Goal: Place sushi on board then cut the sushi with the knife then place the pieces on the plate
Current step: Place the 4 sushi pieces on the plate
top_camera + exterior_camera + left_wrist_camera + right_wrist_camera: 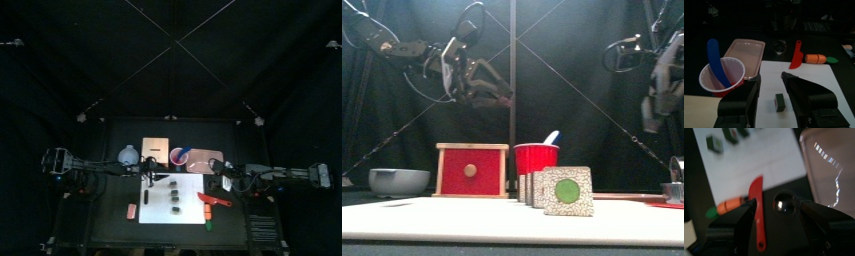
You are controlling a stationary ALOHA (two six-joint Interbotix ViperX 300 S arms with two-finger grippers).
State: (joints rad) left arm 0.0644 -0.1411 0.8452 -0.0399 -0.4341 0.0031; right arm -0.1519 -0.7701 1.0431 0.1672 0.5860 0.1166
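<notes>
Between left fingers (pixel 741 102) (spread apart): sushi piece (pixel 780 101), on white board (pixel 827 70)

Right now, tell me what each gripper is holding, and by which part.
Nothing is held. The left gripper hangs open above a sushi piece on the white board; the right gripper hangs open above the red knife.

The pink tray (pixel 831 163) looked like glossy translucent plastic, streaked with reflections. The red knife (pixel 756 208) and red cup (pixel 536 162) seemed smooth plastic. The round cutter (pixel 784 204) gleamed like metal. The box (pixel 472 170) showed pale wood; the white board (pixel 827 75) looked matt.
</notes>
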